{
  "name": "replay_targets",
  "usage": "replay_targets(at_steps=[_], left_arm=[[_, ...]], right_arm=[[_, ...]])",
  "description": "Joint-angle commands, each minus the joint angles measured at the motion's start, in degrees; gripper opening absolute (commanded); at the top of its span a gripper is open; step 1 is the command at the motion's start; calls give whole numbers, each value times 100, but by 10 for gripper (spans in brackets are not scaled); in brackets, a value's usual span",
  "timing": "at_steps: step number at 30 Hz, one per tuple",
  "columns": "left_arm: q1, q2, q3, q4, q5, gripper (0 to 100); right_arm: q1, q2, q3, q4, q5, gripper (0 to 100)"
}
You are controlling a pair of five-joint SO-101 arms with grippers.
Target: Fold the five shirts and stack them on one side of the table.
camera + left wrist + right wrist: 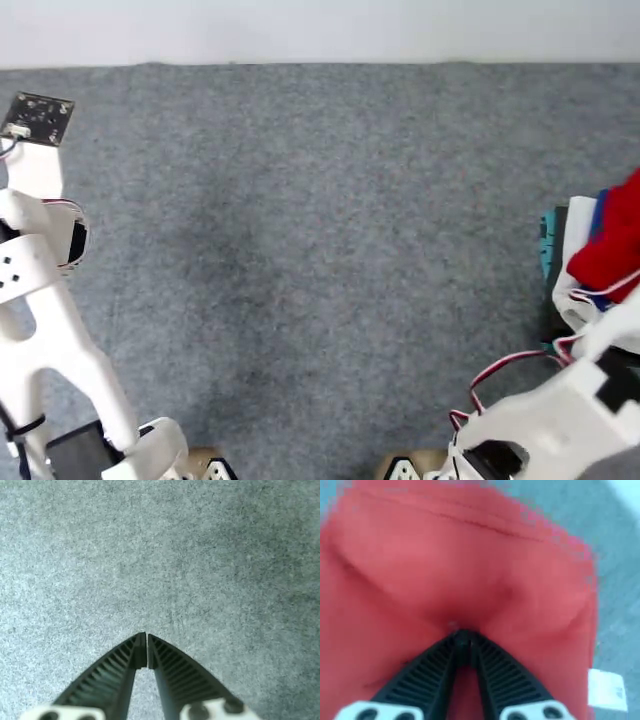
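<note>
A pile of shirts lies at the table's right edge: a red shirt (615, 245) on top, with white cloth (578, 290), a bit of blue and a teal edge (547, 245) under it. My right gripper (462, 642) is shut on the red shirt (470, 565), whose fabric puckers at the fingertips. A white tag (606, 690) shows beside the red cloth. My left gripper (147, 650) is shut with nothing in it, above bare grey table felt (160, 555). The left arm (45, 290) stands at the table's left side and the right arm (560, 420) at the lower right.
Grey felt (320, 230) covers the whole table, with wide free room across the middle and back. A pale wall runs along the far edge. Red and white cables (500, 375) loop by the right arm's base.
</note>
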Motion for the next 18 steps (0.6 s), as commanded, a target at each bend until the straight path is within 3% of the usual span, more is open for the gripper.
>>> replay_targets(at_steps=[1,11,18], left_arm=[[-18,-211,-22,114,-53,13],[18,-624,-127,105,-26,13],[18,-1512,-31,123,-9,15]], right_arm=[[224,207,-290,-136,325,15],[48,-1481,-290,716,114,13],[-479,-2220,-255,2273,79,13]])
